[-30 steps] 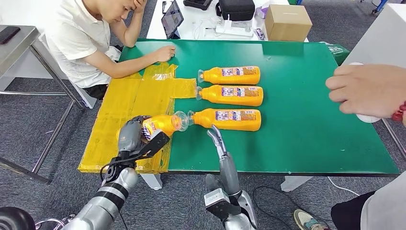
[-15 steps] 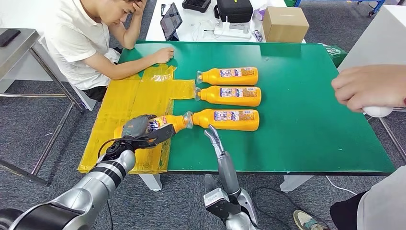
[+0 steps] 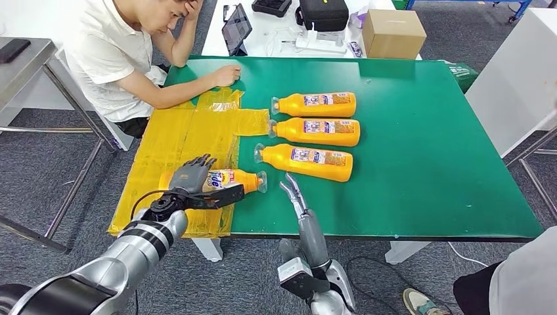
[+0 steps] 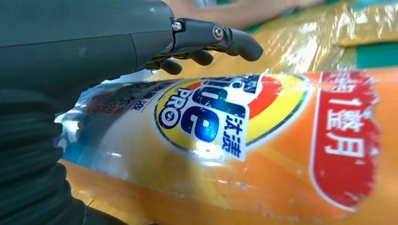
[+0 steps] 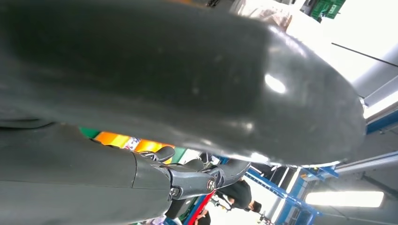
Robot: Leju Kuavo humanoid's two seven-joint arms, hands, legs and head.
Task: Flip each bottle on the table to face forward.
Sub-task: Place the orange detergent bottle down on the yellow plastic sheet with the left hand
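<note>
**Fourth bottle label-up under the left hand; set it down without a roll**

The orange plastic detergent bottle with the clear cap [image 3: 226, 179] lies on its side at the near left of the green table [image 3: 420, 164], partly on the sheet of yellow plastic film [image 3: 190, 131] and partly over the green. Its logo faces up, plainly so in the left wrist view [image 4: 206, 117]. The left hand [image 3: 192, 178] rests on the bottle's base end, fingers spread over the top; whether the thumb grips from below I cannot tell.

To finish this step well, the hand should, in my judgement, lift straight off so the round body does not roll and turn the label away; the slick film may let it slide. The cap lies a short way from the neighbouring bottle's cap, so any nudge should be small.

The right hand [image 3: 293, 193] hovers at the table's near edge, fingers loosely extended, holding nothing.

Count: four bottles in all, one under the hand and three orange bottles in a row [image 3: 315, 130] on the green. One seated person [image 3: 125, 52] leans on the far left corner.
</note>
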